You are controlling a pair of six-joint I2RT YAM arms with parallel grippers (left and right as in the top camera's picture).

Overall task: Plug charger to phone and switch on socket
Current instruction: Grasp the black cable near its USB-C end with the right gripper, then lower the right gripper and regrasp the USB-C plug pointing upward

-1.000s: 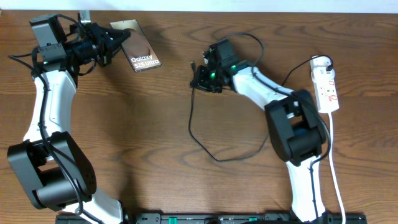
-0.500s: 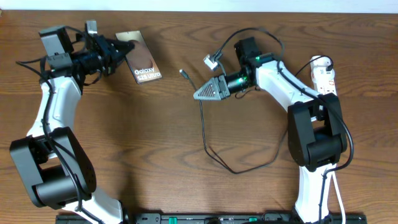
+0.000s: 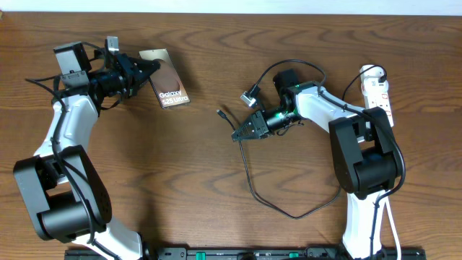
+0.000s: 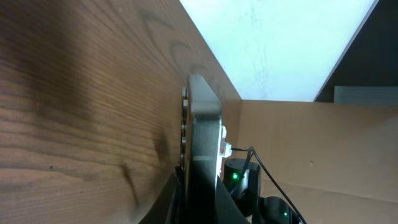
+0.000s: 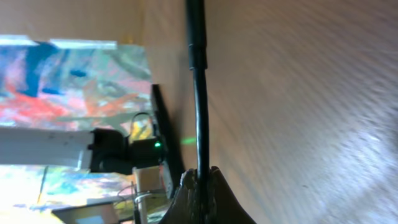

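Going from the left: the left tool is clamped on one end of the phone, a flat glossy brown slab. Its long axis runs diagonally, with the Galaxy label end pointing lower-right, near the far edge of the wooden table. Mid-table, the right tool pinches the thin black charger, plug tip aimed up-left toward the phone. The narrow white socket lies far right.

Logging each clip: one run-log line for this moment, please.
left tool: shut on phone | right tool: shut on charger, not yet plugged into phone | socket: no tool near it
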